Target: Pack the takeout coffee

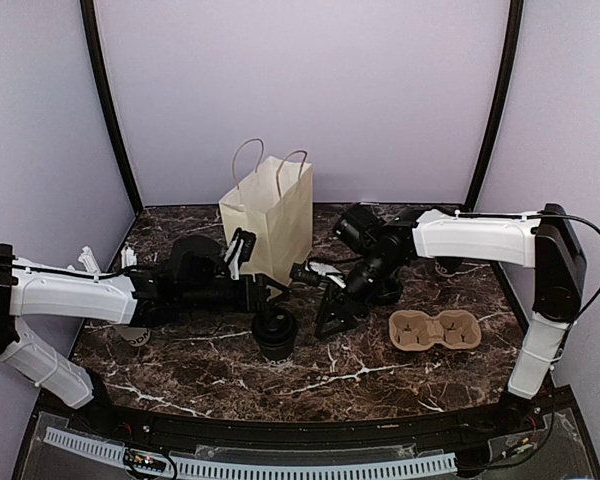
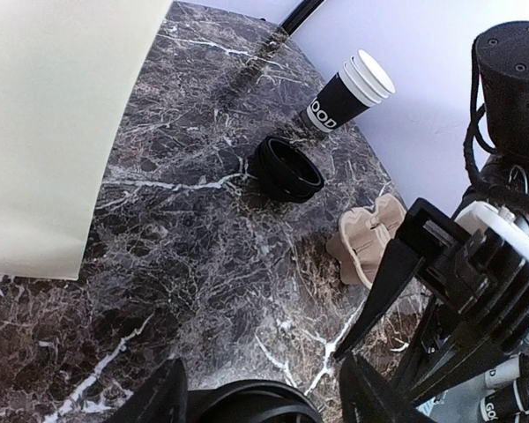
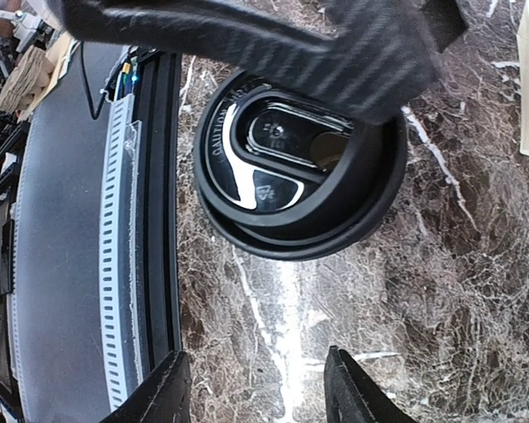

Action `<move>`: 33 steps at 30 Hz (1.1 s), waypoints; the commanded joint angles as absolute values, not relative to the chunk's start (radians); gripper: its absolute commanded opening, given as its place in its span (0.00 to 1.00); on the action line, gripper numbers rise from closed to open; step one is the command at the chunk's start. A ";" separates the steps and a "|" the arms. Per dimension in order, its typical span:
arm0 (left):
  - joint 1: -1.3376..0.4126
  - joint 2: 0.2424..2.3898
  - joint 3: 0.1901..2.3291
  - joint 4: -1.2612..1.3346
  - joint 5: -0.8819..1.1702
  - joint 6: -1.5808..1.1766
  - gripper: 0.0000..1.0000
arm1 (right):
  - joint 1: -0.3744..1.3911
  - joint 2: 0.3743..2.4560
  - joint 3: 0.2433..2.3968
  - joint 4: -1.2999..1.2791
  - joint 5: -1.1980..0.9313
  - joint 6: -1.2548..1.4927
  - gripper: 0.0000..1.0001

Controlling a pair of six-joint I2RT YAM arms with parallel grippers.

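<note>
Lidded cup (image 3: 291, 176): wall hidden under its own lid; part of the rim covered by a left gripper (image 2: 263, 379) finger; cut by the bottom edge in the left wrist view.
Left gripper contact: whether its fingers touch the lid cannot be told.
Paper bag (image 2: 53, 132): cut by the top and left edges in the left wrist view.
Tray (image 2: 363, 240): near end hidden behind the right gripper (image 3: 256, 361).
Cup stack (image 2: 346, 95): lettering only partly readable.
White items (image 1: 85, 262): at the tabletop (image 1: 380, 375) left edge, partly behind the left arm, too small to identify.
</note>
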State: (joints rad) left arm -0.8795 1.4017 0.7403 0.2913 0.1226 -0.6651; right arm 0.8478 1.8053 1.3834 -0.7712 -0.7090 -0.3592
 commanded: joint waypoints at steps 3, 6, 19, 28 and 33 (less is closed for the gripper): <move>-0.876 1.334 0.727 0.265 0.080 -0.615 0.67 | 0.839 1.807 1.411 -0.721 -0.656 -0.302 0.51; -0.877 1.288 0.739 0.181 0.023 -0.634 0.68 | 0.837 1.819 1.413 -0.703 -0.666 -0.256 0.50; -0.847 1.148 0.513 0.252 0.096 -0.898 0.47 | 0.836 1.943 1.498 -0.720 -0.839 -0.177 0.47; -0.819 1.204 0.511 0.329 0.160 -0.900 0.46 | 0.834 1.964 1.513 -0.706 -0.810 -0.142 0.40; -0.816 1.244 0.527 0.365 0.195 -0.903 0.45 | 0.826 1.978 1.527 -0.700 -0.818 -0.119 0.39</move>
State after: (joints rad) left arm -0.8223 1.2201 0.5140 0.3027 0.1482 -0.8978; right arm 0.8368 1.9553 1.4902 -0.7223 -0.8112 -0.1467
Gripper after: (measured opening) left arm 0.451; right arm 0.391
